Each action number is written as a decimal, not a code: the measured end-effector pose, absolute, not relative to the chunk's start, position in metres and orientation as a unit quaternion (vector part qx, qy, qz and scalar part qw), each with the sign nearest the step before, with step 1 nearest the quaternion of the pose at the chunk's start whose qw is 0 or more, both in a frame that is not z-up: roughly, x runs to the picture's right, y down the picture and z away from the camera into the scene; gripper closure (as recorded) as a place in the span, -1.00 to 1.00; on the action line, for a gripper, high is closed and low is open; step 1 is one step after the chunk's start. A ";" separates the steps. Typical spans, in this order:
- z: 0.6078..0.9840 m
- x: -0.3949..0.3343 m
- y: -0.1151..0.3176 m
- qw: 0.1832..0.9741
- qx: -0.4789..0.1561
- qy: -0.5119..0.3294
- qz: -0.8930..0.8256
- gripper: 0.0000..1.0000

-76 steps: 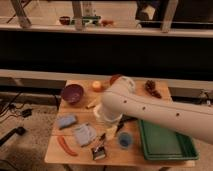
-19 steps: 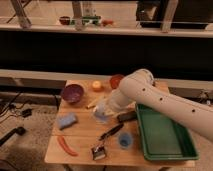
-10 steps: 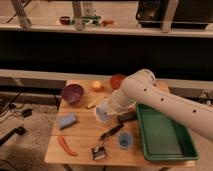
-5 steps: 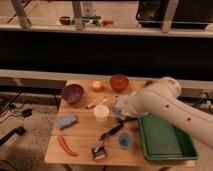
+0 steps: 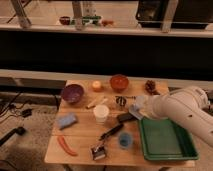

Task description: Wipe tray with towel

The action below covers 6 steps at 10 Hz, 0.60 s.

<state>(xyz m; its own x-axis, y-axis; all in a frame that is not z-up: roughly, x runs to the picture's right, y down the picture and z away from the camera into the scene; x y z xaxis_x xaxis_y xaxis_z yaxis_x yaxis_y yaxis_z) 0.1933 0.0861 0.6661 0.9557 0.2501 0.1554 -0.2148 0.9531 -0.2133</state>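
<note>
Jaws clamp the towel [image 5: 135,112] at the far-left corner of the green tray [image 5: 166,142]

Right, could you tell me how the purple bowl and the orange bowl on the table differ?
The purple bowl sits at the table's far left corner; the orange bowl sits midway along its far edge. The purple bowl looks slightly wider than the orange bowl. The orange bowl is nearer the gripper, which is by the green tray's far left corner; the purple bowl is farther off. Both stand upright on the table.
</note>
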 end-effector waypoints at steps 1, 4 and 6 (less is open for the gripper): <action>0.673 0.198 0.083 0.984 -0.095 -0.089 0.120 1.00; 0.707 0.231 0.071 0.985 -0.083 -0.077 0.132 1.00; 0.723 0.251 0.076 0.984 -0.076 -0.067 0.145 1.00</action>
